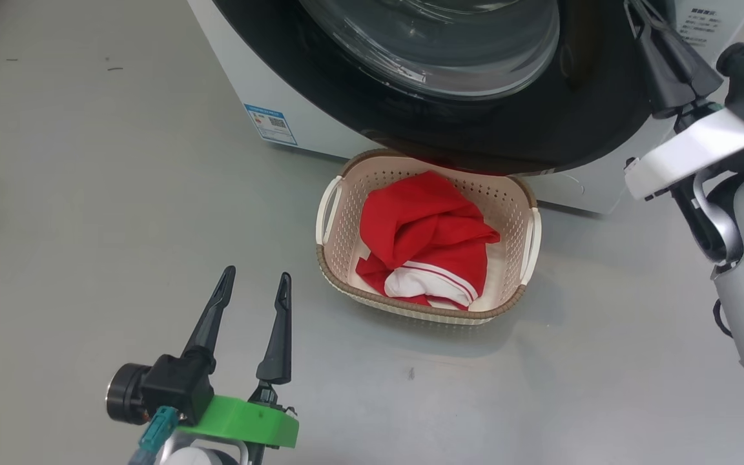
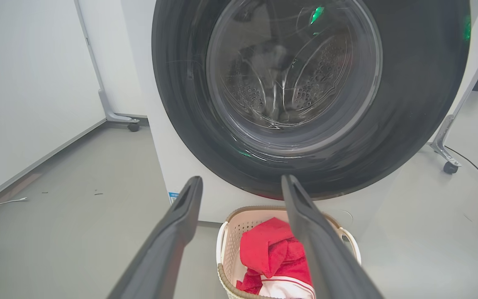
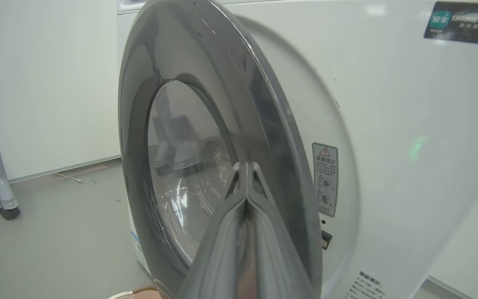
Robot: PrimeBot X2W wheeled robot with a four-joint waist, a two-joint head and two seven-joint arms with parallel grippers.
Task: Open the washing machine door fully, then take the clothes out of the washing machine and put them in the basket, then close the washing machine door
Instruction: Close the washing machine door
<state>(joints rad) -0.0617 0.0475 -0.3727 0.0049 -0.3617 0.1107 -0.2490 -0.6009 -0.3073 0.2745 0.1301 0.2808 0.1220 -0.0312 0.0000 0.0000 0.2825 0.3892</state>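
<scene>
Red white-trimmed clothes [image 1: 423,239] sit in cream perforated basket [image 1: 346,226]; glossy black round door [image 1: 475,129] ajar. Left gripper [image 1: 257,276] spread wide, empty. Right gripper [image 3: 246,166] pinched closed on nothing.

Left end effector [image 1: 257,276]: positioned low, fingers spread apart, pointing forward. Right end effector [image 3: 246,167]: raised, fingers pressed fully together.

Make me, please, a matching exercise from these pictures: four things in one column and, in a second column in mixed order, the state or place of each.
Column 1
1. clothes
2. left gripper
3. right gripper
4. washing machine door

Column 2
A. ajar, not latched
B. fingers pressed together
C. fingers spread apart
D. lying in the basket

Pairs: 1-D, 2-C, 3-B, 4-A
</scene>
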